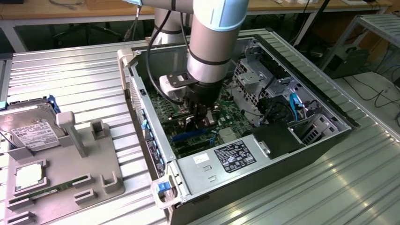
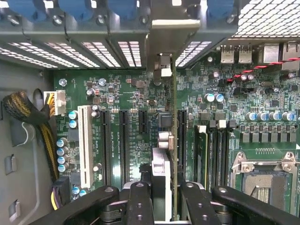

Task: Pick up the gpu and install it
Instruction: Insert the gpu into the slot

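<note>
The gpu (image 2: pixel 174 150) shows edge-on in the wrist view as a thin card running from between my fingers to its silvery end bracket (image 2: pixel 161 42) at the case's slotted rear wall. My gripper (image 2: pixel 165 200) is shut on it, with one black finger (image 2: pixel 140 199) on each side. The card hangs over the green motherboard (image 2: pixel 131 93), beside a black expansion slot (image 2: pixel 182 140). I cannot tell whether its edge touches a slot. In the exterior view the gripper (image 1: pixel 196 123) reaches down inside the open computer case (image 1: pixel 325 101), low over the board.
A white slot (image 2: pixel 85 145) and two black slots (image 2: pixel 124 145) lie beside the card. A yellow-black cable bundle (image 2: pixel 28 112) and the CPU socket (image 2: pixel 265 183) flank the board. Outside the case a grey fixture (image 1: pixel 69 178) holds a hard drive (image 1: pixel 31 129) and a memory stick (image 1: pixel 47 190). The power supply (image 1: pixel 234 157) fills the case's near end.
</note>
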Robot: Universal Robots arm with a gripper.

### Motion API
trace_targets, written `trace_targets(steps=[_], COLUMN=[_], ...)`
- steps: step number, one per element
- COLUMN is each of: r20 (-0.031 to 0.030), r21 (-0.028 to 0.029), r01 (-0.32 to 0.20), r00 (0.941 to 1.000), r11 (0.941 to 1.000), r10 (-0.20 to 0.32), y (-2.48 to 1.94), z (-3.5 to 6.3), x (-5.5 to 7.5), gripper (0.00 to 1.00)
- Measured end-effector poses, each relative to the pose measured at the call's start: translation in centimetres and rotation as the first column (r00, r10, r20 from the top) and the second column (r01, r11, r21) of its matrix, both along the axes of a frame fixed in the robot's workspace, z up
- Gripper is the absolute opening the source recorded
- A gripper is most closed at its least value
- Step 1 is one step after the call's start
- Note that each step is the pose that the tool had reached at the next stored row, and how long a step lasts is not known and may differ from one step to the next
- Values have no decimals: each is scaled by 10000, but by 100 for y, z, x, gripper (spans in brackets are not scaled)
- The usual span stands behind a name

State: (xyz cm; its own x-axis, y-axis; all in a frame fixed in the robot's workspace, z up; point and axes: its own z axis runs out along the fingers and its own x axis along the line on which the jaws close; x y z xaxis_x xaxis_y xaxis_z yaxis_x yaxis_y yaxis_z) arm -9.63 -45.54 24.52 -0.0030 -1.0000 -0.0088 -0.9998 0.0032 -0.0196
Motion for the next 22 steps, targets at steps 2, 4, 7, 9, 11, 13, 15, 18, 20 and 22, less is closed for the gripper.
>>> trace_targets(steps=[2,4,7,9,11,13,15,18,20,22], r20=[4,3,4,3,2,2,4,3,2,3], r21=[5,11,44,53,67,76,83,82,79,80], r01=[-1,1,0,-1,-1,2,1,-1,1,1], r00=[10000,10000,10000,10000,10000,10000,10000,10000,10000,10000], r11=[10000,10000,10000,10000,10000,10000,10000,10000,10000,10000], r10=[1,-1,0,1,1,-2,-1,1,-1,-1], y=[5,6,6,6,6,6,6,6,6,6], z=[-2,-3,-7,-13,-19,-23,-45,-79,-76,-37], x=[1,-9,-28,-31,-32,-32,-32,-33,-33,-33], gripper=[28,28,28,28,28,28,28,28,28,28])
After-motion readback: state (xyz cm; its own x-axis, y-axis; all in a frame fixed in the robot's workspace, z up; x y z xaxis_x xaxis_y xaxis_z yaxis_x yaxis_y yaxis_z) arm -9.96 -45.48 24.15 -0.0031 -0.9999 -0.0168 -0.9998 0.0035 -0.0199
